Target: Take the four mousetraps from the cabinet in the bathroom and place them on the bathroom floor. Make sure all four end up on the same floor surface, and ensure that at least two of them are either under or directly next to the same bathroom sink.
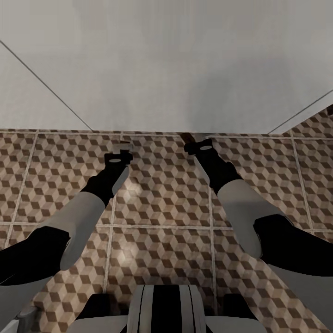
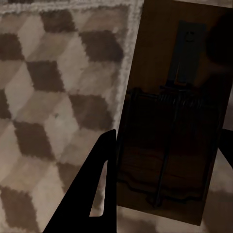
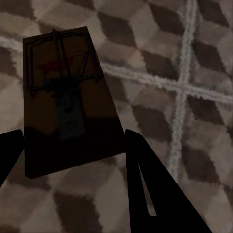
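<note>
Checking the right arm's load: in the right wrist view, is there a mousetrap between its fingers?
Yes, a dark mousetrap sits between the two black fingers, above the cube-patterned floor.

The setting is a tiled domestic room, consistent with a bathroom. The floor is laid in large square tiles printed with a brown, beige and white cube pattern, separated by pale grout lines. A plain white surface rises from the floor ahead, marked by two thin dark diagonal lines. Lighting is soft and even. Surfaces appear clean and smooth, as rendered.
</note>
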Available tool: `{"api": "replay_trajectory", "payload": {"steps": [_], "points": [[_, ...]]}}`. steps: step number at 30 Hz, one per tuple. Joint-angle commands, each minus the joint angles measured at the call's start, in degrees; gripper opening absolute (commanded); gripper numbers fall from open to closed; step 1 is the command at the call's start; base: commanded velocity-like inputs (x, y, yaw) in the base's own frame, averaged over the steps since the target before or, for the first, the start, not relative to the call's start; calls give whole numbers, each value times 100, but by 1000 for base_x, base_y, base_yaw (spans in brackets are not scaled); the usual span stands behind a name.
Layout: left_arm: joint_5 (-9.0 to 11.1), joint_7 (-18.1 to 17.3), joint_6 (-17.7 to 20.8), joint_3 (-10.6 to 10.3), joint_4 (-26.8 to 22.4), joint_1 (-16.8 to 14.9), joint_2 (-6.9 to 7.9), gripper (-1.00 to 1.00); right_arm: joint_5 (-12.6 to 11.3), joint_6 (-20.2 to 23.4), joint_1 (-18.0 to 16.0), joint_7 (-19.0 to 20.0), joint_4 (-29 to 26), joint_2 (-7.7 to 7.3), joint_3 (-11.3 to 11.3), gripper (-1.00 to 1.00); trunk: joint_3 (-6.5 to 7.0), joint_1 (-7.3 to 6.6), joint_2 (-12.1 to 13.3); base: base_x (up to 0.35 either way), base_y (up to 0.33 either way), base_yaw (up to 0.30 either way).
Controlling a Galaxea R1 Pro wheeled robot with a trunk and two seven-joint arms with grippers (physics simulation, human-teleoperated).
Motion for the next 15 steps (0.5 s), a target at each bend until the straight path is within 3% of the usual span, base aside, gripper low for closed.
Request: {"api": "replay_trajectory", "payload": {"steps": [1, 15], "points": [[46, 74, -8, -45, 21, -3, 6, -100, 41, 48, -2, -37, -7, 0, 15, -100, -3, -1, -1, 7, 0, 0], [48, 76, -140, -47, 184, -3, 5, -100, 41, 44, -2, -32, 99, 0, 12, -100, -3, -1, -1, 1, 0, 0]]}}
